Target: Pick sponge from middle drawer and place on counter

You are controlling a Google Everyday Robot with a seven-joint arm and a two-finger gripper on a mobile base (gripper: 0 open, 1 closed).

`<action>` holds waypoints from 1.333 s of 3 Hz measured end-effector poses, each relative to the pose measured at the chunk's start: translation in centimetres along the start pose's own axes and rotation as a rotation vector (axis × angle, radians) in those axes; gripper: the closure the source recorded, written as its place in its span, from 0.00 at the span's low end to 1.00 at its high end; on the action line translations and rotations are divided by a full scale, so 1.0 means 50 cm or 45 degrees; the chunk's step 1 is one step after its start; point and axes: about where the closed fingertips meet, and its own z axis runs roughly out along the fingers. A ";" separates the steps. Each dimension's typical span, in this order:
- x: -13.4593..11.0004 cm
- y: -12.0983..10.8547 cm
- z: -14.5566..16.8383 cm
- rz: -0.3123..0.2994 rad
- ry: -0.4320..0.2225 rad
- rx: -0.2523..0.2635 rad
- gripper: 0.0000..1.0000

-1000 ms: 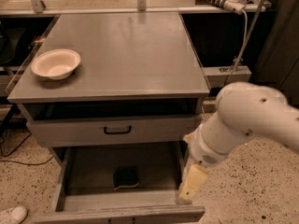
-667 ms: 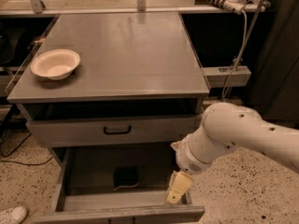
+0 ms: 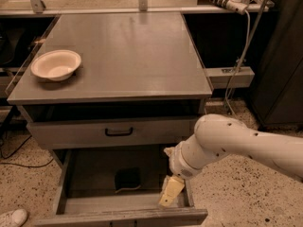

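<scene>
The sponge lies dark face up on the floor of the open middle drawer, near its middle. My gripper hangs from the white arm over the drawer's right side, to the right of the sponge and apart from it. The grey counter tops the cabinet above.
A white bowl sits on the counter's left side. A shallower drawer with a black handle is shut above the open one. A narrow grey shelf bar sticks out at right, with a hanging cable. A shoe is at bottom left.
My arm and gripper have moved left and down, from the drawer's right edge to over its right side, closer to the sponge.
</scene>
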 end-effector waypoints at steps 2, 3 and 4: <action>-0.069 -0.071 0.200 -0.167 -0.165 0.015 0.00; -0.068 -0.063 0.223 -0.177 -0.167 0.010 0.00; -0.079 -0.106 0.306 -0.211 -0.257 0.057 0.00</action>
